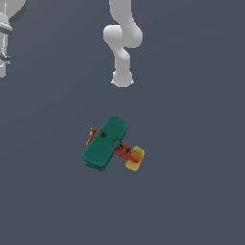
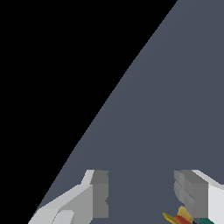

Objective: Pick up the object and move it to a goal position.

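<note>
The object [image 1: 111,143] is a small toy biplane with teal-green wings, a red-orange fuselage, a yellow tail and a yellow propeller. It rests on the grey floor in the middle of the exterior view, tail toward that view's right. In the wrist view my gripper [image 2: 140,194] is open, with only bare floor between its grey fingers [image 2: 99,192]. Just a yellow piece, a bit of the red-orange fuselage and a sliver of green wing of the object [image 2: 181,216] show at the frame's edge, close beside one finger and outside the gap. A piece of the hand [image 1: 4,45] shows at the exterior view's upper left edge, well apart from the plane.
The white arm's links [image 1: 122,43] stand at the top middle of the exterior view. Dark grey floor [image 1: 191,143] spreads all around the plane. In the wrist view the floor ends at a straight edge, with black beyond it [image 2: 52,65].
</note>
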`<state>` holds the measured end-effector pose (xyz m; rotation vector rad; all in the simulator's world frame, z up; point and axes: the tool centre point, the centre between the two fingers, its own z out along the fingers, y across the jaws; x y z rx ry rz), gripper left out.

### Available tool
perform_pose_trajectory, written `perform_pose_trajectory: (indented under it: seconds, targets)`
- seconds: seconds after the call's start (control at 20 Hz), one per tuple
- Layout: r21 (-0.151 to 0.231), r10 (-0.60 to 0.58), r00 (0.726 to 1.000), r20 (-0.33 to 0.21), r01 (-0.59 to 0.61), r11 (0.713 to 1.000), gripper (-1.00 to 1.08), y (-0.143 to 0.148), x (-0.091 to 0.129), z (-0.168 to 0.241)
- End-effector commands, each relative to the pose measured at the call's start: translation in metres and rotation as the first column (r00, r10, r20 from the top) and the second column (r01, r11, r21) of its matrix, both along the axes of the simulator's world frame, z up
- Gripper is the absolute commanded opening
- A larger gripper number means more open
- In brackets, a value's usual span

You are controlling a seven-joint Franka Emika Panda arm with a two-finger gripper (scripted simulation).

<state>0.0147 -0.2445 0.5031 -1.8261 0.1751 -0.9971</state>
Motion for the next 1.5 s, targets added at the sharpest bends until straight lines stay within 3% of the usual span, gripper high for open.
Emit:
perform_pose_trajectory:
  seconds: [0.0,0.4,0.8,1.45]
  targets:
    - [0.029,-0.001,1.0,-0.012,0.001,1.0,0.28,-0.002,0.009,-0.022]
    - [0.109,0.004,0.997,-0.071,0.004,0.994,0.28,0.002,0.036,-0.103]
    - [0.173,0.024,0.988,-0.152,0.003,0.985,0.28,0.025,0.059,-0.198]
    - [0.224,0.068,0.96,-0.273,-0.005,0.975,0.28,0.076,0.07,-0.325]
